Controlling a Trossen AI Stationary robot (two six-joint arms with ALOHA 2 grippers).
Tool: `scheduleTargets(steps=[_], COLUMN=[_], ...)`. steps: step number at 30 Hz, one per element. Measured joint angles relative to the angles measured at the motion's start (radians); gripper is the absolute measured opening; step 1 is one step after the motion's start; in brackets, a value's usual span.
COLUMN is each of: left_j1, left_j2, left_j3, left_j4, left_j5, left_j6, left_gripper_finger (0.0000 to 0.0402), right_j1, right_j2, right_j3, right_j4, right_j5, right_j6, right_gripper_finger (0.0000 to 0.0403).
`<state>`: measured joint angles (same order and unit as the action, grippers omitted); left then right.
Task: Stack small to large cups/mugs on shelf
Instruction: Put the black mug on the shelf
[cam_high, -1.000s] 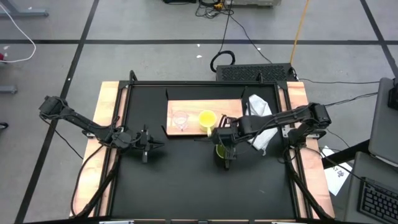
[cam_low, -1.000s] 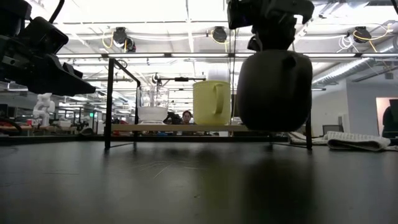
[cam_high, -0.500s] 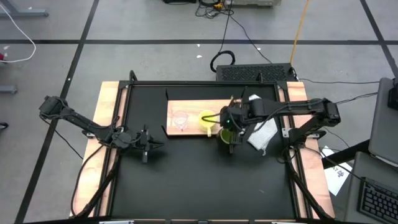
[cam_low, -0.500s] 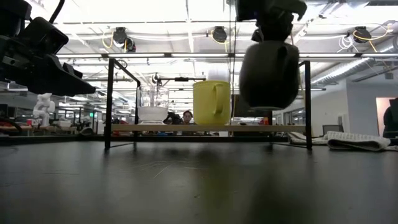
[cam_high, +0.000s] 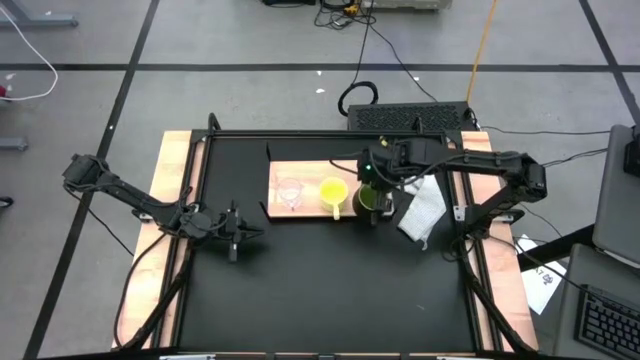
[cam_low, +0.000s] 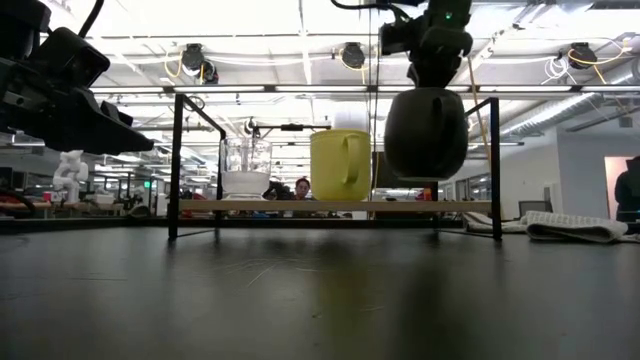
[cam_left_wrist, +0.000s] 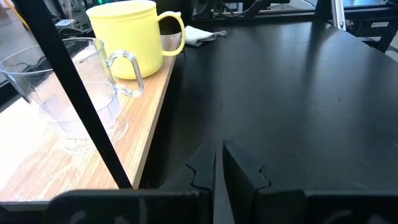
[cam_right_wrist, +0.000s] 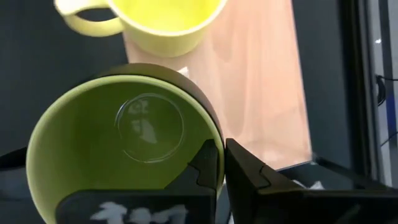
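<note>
Shelf (cam_high: 310, 176) is seen from above at centre frame, with the glass cup (cam_high: 290, 192) and yellow mug (cam_high: 334, 191) on it. The right gripper (cam_high: 374, 196), pinching the green mug's (cam_high: 367, 199) rim, has been carried up from the black tabletop to the shelf's right end, beside the yellow mug. The left gripper (cam_high: 237, 233), pressed together, waits at lower left.

At table level, the green mug (cam_low: 426, 133) is shown hanging above the board (cam_low: 330, 206), right of the yellow mug (cam_low: 341, 165), not yet set down; lowering appears to be what remains.

Past the right wrist, the rim (cam_right_wrist: 124, 146) is seen clamped over the board's edge.
</note>
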<state>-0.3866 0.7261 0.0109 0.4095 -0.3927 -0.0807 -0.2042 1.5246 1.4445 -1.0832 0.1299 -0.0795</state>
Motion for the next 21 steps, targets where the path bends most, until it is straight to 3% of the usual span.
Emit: scheduleTargets(steps=[9,12,21], left_j1=[0.000,0.000,0.000], left_j2=[0.000,0.000,0.000], left_j3=[0.000,0.000,0.000], left_j4=[0.000,0.000,-0.002], left_j5=[-0.001,-0.001,-0.001], left_j6=[0.002,0.008,0.016], left_gripper_finger=[0.0033,0.0033,0.0033], right_j1=[-0.082,-0.111,-0.133], right_j2=[0.000,0.003,0.013], right_j3=[0.000,0.000,0.000], right_j4=[0.018,0.018,0.031], right_j5=[-0.006,-0.054,-0.057], right_j6=[-0.065,-0.078,-0.129], right_gripper_finger=[0.0003,0.0003,0.0003])
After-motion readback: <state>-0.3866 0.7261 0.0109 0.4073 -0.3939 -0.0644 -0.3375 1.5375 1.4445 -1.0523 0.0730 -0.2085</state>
